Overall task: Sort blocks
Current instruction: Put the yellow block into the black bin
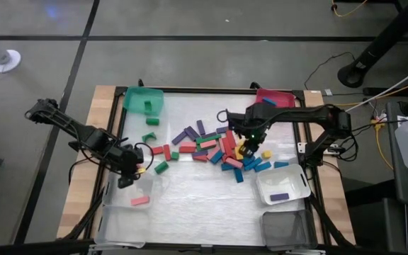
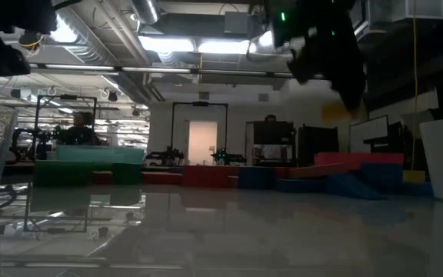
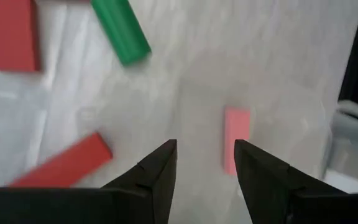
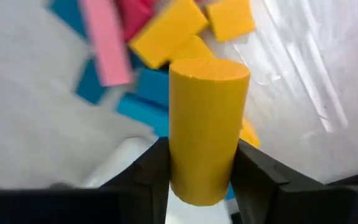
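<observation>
1. Green plastic bin (image 1: 144, 99) at the counter's far left corner holds a green block; clear tray (image 1: 283, 185) near right holds a purple bar.
2. Right gripper (image 4: 199, 177) fingers clamp a yellow cylinder block (image 4: 205, 127) above the mixed block pile (image 1: 222, 149) at counter centre.
3. Left gripper (image 3: 205, 165) fingers are apart, holding nothing, over a pink bar (image 3: 235, 135).
</observation>
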### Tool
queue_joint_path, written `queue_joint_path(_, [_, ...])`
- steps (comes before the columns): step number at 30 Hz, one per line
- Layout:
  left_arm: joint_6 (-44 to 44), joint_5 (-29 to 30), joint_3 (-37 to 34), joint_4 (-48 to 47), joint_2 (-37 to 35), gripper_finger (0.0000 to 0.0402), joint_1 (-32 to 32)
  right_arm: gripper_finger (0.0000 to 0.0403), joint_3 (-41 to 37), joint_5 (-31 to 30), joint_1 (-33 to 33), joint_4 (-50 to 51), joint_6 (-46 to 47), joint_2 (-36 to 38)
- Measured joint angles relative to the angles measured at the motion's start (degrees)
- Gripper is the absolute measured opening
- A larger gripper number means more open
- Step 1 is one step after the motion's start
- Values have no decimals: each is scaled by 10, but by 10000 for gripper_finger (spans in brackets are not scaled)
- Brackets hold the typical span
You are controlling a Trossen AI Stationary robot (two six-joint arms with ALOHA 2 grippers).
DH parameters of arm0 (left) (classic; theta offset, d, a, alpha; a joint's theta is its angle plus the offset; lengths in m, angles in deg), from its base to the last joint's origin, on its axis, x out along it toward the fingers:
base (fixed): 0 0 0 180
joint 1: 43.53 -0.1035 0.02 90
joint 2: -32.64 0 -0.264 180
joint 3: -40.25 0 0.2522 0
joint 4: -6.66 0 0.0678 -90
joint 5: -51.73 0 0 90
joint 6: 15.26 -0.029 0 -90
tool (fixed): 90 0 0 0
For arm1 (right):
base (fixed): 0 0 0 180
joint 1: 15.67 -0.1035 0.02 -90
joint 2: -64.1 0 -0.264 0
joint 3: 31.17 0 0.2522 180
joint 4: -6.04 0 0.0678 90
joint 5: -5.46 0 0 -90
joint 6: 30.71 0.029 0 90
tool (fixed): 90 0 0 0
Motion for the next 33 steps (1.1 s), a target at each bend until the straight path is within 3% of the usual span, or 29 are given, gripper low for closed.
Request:
queue_joint_path(10, [0, 30, 0, 26, 0, 147, -31, 138, 139, 35, -151, 26, 133, 1])
queue_joint_path(27, [7, 59, 0, 27, 0, 147, -84, 138, 142, 33, -484, 20, 507, 1])
queue_joint_path(33, [5, 59, 0, 26, 0, 147, -94, 138, 142, -20, -590, -39, 585, 1])
